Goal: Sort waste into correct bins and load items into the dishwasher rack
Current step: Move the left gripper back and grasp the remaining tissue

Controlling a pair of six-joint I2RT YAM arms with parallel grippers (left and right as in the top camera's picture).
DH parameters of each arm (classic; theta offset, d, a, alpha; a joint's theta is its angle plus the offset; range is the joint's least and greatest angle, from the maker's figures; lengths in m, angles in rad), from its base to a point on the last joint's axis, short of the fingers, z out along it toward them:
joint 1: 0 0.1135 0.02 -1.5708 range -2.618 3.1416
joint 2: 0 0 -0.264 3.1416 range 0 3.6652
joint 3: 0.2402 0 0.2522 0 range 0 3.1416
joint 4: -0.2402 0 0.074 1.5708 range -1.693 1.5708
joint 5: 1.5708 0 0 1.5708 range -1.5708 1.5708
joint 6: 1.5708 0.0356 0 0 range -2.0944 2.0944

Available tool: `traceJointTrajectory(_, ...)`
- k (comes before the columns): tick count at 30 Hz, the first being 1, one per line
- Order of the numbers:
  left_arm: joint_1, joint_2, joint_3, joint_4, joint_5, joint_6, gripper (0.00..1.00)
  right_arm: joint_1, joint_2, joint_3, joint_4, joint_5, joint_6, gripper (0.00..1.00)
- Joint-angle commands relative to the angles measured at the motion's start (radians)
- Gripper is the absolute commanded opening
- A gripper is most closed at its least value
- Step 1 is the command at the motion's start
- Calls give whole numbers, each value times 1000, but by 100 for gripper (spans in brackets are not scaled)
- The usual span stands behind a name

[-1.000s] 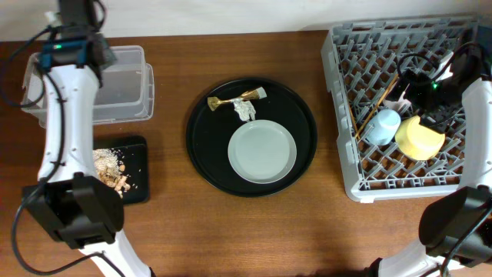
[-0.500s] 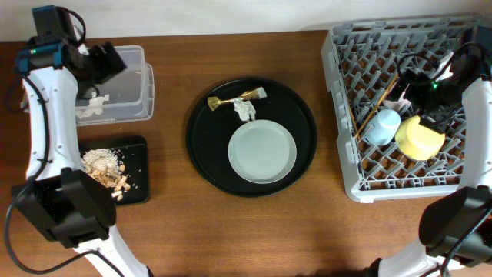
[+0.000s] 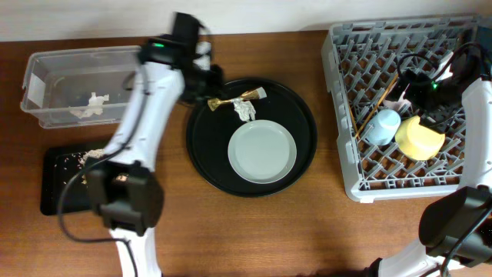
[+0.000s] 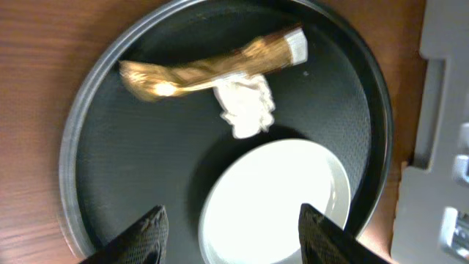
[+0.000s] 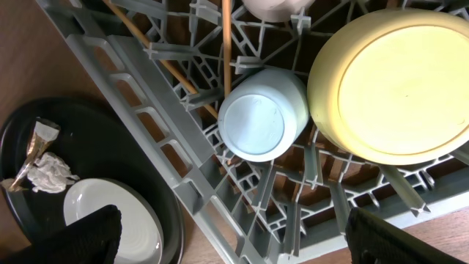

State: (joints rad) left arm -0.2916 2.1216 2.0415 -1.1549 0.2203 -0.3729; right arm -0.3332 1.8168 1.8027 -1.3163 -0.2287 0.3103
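At the near left of the table a flat black tray [image 3: 58,188] is lying partly under the left arm, so only a few food scraps [image 3: 77,157] are showing. In the middle, a grey-green plate [image 4: 271,198] is sitting in a round black tray [image 4: 110,147]. Just beyond the plate a crumpled tissue [image 4: 245,110] is touching a gold foil wrapper [image 4: 212,66]. The left gripper [image 4: 233,224] is hovering above them, about half open and carrying nothing. It appears to be lining up on this waste. To do it well, it should be straddling the wrapper's narrow body away from the tissue, pinching low on the thin foil and keeping off the plate's rim. Further back on the left, a clear tub [image 3: 46,65] is holding white tissue bits [image 3: 92,104]. On the right, the right gripper [image 5: 242,238] is hanging wide and empty over the dishwasher rack [image 3: 342,115], where a yellow bowl [image 5: 396,81], a light-blue cup [image 5: 260,121] and chopsticks [image 5: 226,37] are lying. A pale rounded shape [image 5: 275,6] is cut off there; I cannot tell what it is. Overhead, the left gripper is blurring.
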Motion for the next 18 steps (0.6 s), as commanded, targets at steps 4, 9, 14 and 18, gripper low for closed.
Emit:
traceJointTrajectory(4, -116, 159, 0, 114, -64, -140, 56, -1, -8, 9, 0, 5, -2, 98)
traceJointTrajectory(9, -164, 218, 0, 159, -177, -196, 54, -1, -8, 9, 0, 5, -2, 98)
traceJointTrajectory(14, -170, 235, 0, 155, -274, -245, 46, -1, -8, 9, 0, 5, -2, 98)
traceJointTrajectory(18, -171, 244, 0, 151, -357, -320, 43, -1, -8, 9, 0, 5, -2, 98)
